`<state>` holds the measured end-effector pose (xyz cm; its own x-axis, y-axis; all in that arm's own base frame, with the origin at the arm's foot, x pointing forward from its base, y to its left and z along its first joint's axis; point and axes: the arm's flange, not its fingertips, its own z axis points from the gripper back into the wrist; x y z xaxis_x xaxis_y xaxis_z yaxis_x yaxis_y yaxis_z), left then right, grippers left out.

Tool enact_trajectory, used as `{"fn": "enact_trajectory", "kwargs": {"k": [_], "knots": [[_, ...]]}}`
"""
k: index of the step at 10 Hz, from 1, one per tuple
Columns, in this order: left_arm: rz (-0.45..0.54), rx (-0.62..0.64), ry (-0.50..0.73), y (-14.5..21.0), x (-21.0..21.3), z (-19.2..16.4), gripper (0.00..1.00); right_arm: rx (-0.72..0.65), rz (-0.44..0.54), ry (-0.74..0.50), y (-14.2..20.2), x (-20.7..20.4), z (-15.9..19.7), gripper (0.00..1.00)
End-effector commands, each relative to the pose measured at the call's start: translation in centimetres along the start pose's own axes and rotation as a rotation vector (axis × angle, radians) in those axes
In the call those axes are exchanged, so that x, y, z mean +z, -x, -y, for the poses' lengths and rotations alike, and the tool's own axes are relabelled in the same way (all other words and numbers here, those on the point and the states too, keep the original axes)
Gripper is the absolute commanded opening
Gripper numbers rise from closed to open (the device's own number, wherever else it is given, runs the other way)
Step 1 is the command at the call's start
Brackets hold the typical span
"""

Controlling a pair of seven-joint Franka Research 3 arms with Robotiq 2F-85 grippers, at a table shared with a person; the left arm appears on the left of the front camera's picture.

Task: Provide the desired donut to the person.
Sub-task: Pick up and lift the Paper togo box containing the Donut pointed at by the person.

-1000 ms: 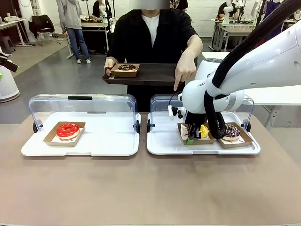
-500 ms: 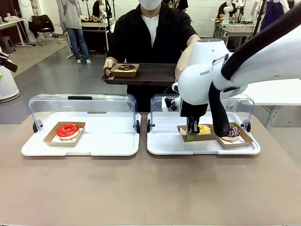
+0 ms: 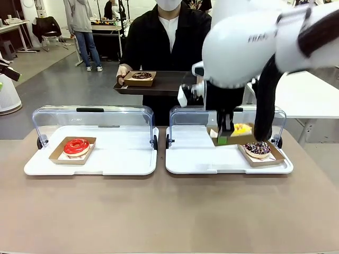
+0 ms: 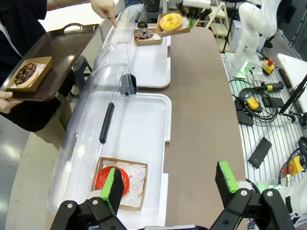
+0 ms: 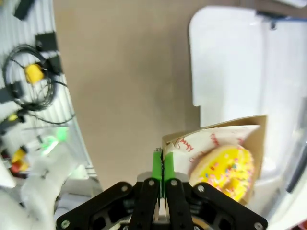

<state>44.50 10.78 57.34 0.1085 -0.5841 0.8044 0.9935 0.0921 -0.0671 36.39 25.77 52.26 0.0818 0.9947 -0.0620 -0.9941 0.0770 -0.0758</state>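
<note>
Brown surface, wide, across the foreground. White right arm, large and close, reaching in from the right over the right-hand white tray. Person in a black top at the far side, holding a dark serving tray with a boxed chocolate donut near one end. Left-hand white tray, clear lid raised, carrying a red donut in a cardboard box. Sprinkled donut, boxed, resting near the right end of the right-hand white tray. Yellow donut in an open carton, tilted, held in the air above the right-hand white tray, just beside the sprinkled donut. Right claw: clenched on the carton's near edge, green pads pinching cardboard and paper liner. Left claw: released, fingers wide apart, high up, off to the left of the left-hand white tray, well away from the red donut.
</note>
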Motion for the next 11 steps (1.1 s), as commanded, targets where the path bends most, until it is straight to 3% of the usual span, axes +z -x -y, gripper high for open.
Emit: {"fn": "enact_trajectory", "kwargs": {"k": [1, 3, 6, 9, 11], "knots": [[0.005, -0.001, 0.001, -0.1, 0.0, 0.2, 1.0, -0.039, -0.006, 0.055, -0.8, 5.2, 0.8, 0.0], [0.005, -0.001, 0.001, -0.1, 0.0, 0.2, 1.0, -0.076, 0.005, 0.148, -2.3, 10.3, 1.4, 0.0], [0.005, -0.001, 0.001, -0.1, 0.0, 0.2, 1.0, -0.123, 0.021, 0.161, -5.7, 14.7, 5.3, 0.0], [0.005, -0.001, 0.001, -0.1, 0.0, 0.2, 1.0, -0.155, -0.004, 0.163, -7.8, 13.7, 8.8, 0.0], [0.005, -0.001, 0.001, -0.1, 0.0, 0.2, 1.0, -0.127, 0.039, 0.158, -6.8, 13.2, 8.3, 0.0]]}}
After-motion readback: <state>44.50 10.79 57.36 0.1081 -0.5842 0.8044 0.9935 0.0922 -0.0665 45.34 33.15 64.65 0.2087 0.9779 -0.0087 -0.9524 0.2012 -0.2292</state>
